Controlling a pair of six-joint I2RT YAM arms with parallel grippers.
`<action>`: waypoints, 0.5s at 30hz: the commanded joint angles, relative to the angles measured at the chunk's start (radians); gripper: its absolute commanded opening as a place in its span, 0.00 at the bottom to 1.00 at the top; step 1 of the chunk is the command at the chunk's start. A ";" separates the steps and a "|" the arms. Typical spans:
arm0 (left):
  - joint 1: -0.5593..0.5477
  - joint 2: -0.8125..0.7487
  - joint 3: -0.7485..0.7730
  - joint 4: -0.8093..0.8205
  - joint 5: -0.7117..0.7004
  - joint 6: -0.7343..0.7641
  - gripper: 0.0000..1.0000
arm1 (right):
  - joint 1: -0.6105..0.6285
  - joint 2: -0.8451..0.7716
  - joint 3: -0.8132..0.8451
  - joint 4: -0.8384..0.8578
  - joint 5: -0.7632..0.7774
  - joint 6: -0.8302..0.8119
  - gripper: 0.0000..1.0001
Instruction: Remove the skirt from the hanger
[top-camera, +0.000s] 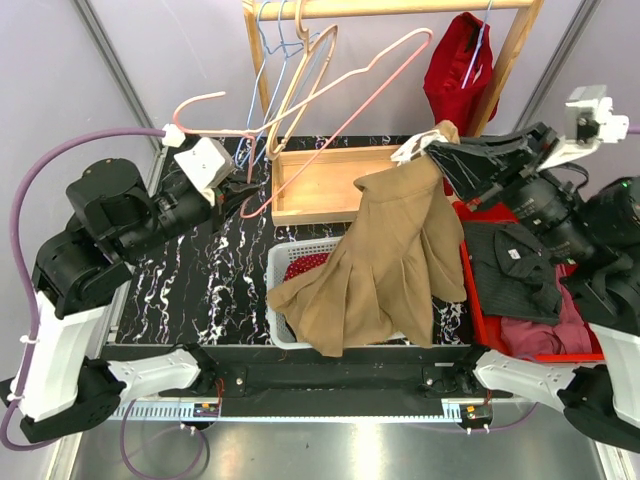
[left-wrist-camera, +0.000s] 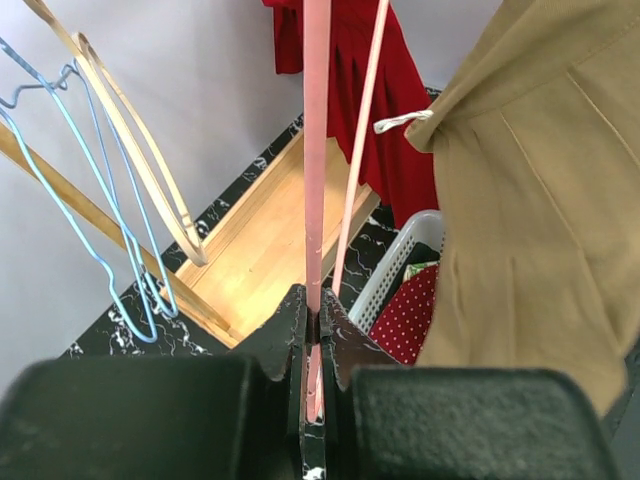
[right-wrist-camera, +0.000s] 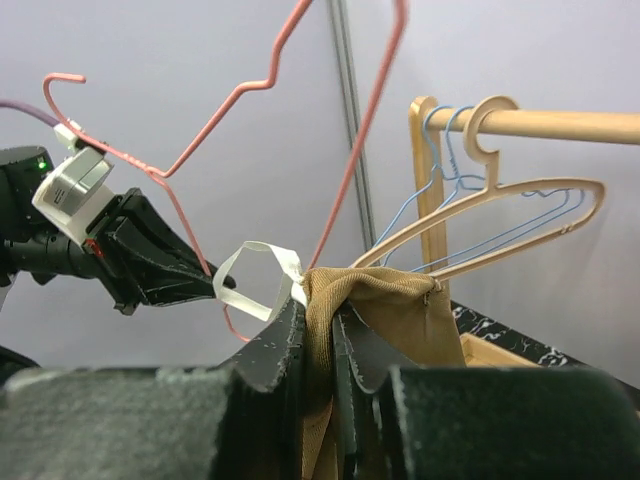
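The tan pleated skirt hangs by its waistband from my right gripper, which is shut on the bunched fabric. Its hem drapes over the white basket. A white hanging loop sticks out beside the right gripper. My left gripper is shut on the pink wire hanger and holds it up and to the left of the skirt. In the left wrist view the pink wire runs straight up out of the left gripper. I cannot tell whether the loop touches the wire.
A white basket holds a red dotted cloth under the skirt. A wooden tray lies behind it. A red bin of dark clothes is at the right. The rail carries wooden and blue hangers and a red garment.
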 joint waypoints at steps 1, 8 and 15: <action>0.006 0.006 0.022 0.039 -0.013 -0.008 0.00 | -0.003 0.121 0.022 0.044 -0.098 0.004 0.00; 0.015 -0.014 0.002 0.041 -0.024 -0.013 0.00 | 0.179 0.265 0.099 0.058 -0.053 -0.057 0.00; 0.034 -0.074 -0.057 0.036 -0.079 -0.013 0.00 | 0.299 0.362 0.159 0.017 -0.006 -0.073 0.00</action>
